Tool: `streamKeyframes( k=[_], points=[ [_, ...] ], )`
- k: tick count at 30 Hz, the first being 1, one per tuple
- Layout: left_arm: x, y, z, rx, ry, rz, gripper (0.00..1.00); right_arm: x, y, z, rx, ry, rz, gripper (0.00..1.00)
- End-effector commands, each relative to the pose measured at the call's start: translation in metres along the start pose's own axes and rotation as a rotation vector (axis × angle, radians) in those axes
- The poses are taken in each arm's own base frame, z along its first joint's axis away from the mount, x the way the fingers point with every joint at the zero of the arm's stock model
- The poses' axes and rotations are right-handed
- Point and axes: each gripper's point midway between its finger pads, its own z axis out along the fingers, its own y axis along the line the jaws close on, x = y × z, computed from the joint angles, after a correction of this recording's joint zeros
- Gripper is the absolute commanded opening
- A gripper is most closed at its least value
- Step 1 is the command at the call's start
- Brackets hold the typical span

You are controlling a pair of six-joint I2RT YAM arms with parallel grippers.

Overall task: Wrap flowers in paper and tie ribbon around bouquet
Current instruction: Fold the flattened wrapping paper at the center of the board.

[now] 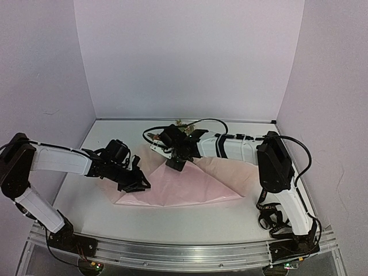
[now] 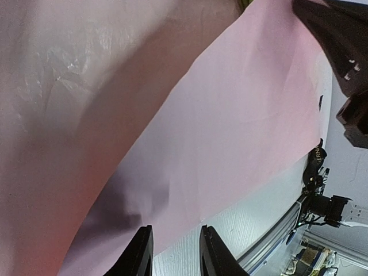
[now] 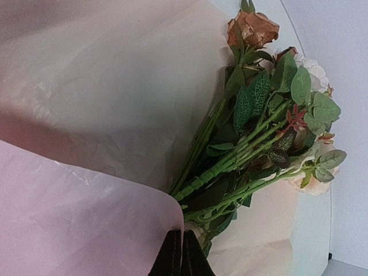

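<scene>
The pink paper [image 1: 195, 187] lies spread across the table's middle. My right gripper [image 1: 175, 164] is over its far part, shut on a fold of the paper [image 3: 86, 218] that is lifted over the stems. The flowers [image 3: 270, 115] lie on the sheet with rose heads to the upper right and green stems running down to my right gripper [image 3: 180, 253]. Only a bit of the flowers [image 1: 181, 123] shows behind the right arm. My left gripper [image 1: 141, 184] sits at the sheet's left edge. In the left wrist view, the gripper [image 2: 175, 253] is open, low over the paper [image 2: 241, 115] edge. A black lettered ribbon [image 2: 315, 156] lies beyond the sheet.
A metal rail [image 1: 184, 253] runs along the table's near edge. Lilac walls close in the back and both sides. Black cables [image 1: 270, 221] loop at the right arm's base. The right arm's wrist [image 2: 345, 52] hangs over the paper's far side.
</scene>
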Motion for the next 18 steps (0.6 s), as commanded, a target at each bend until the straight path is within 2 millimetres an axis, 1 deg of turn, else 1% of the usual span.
streamKeyframes(
  k=[1, 5, 6, 7, 9, 10, 11, 13, 14, 15, 16, 17, 18],
  points=[
    [-0.011, -0.018, 0.010, 0.047, -0.011, 0.055, 0.27, 0.006, -0.014, 0.001, 0.059, 0.017, 0.029, 0.00],
    [-0.007, -0.002, 0.022, -0.006, 0.011, 0.026, 0.25, 0.014, -0.018, 0.001, 0.075, 0.036, 0.061, 0.00],
    [-0.007, 0.001, 0.024, -0.017, 0.011, 0.019, 0.24, 0.014, -0.020, -0.001, 0.075, 0.036, 0.077, 0.03],
    [-0.007, 0.005, 0.026, -0.031, 0.014, 0.010, 0.23, 0.016, -0.021, -0.002, 0.072, 0.037, 0.091, 0.11],
    [-0.006, 0.013, 0.032, -0.061, 0.023, -0.007, 0.21, 0.017, -0.025, -0.005, 0.068, 0.035, 0.115, 0.34],
    [-0.005, 0.016, 0.034, -0.071, 0.026, -0.013, 0.19, 0.016, -0.027, -0.009, 0.066, 0.033, 0.126, 0.41],
    [-0.004, 0.019, 0.036, -0.080, 0.030, -0.020, 0.19, 0.016, -0.028, -0.013, 0.061, 0.030, 0.134, 0.52],
    [-0.003, 0.022, 0.038, -0.087, 0.034, -0.028, 0.18, 0.016, -0.031, -0.025, 0.047, 0.027, 0.160, 0.66],
    [-0.002, 0.023, 0.039, -0.090, 0.037, -0.030, 0.17, 0.017, -0.030, -0.031, 0.032, 0.024, 0.181, 0.69],
    [-0.002, 0.023, 0.040, -0.090, 0.038, -0.030, 0.17, 0.016, -0.031, -0.043, 0.014, 0.018, 0.207, 0.72],
    [-0.003, 0.023, 0.040, -0.090, 0.034, -0.029, 0.17, 0.019, -0.029, -0.051, -0.009, 0.021, 0.239, 0.74],
    [-0.004, 0.023, 0.040, -0.091, 0.030, -0.027, 0.17, 0.019, -0.030, -0.066, -0.030, 0.012, 0.293, 0.75],
    [-0.005, 0.023, 0.039, -0.092, 0.029, -0.025, 0.17, 0.024, -0.026, -0.074, -0.062, 0.014, 0.348, 0.75]
  ],
)
